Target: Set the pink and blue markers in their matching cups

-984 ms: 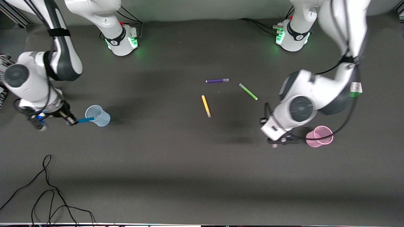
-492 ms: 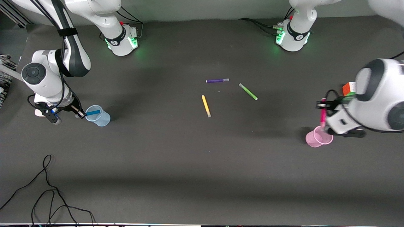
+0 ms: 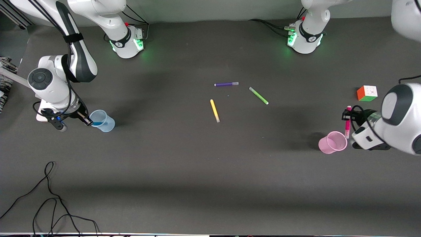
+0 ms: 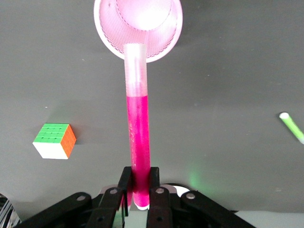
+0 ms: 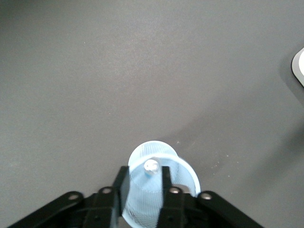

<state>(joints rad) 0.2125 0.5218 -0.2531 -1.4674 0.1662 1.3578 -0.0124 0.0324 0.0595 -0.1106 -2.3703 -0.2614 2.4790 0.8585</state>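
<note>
Blue marker [image 5: 151, 166] mostly hidden in blue cup [image 3: 104, 121], right claw [image 3: 86, 120] gripping it.

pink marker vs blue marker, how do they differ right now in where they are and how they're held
The hot pink felt-tip marker is still outside the pale pink plastic cup, held by the left gripper with its pale end pointing at the cup's mouth. The bright blue felt-tip marker is end-on over the pale blue plastic cup, partly inside it, between the right gripper's jaws. Both are still gripped, neither released.
</note>
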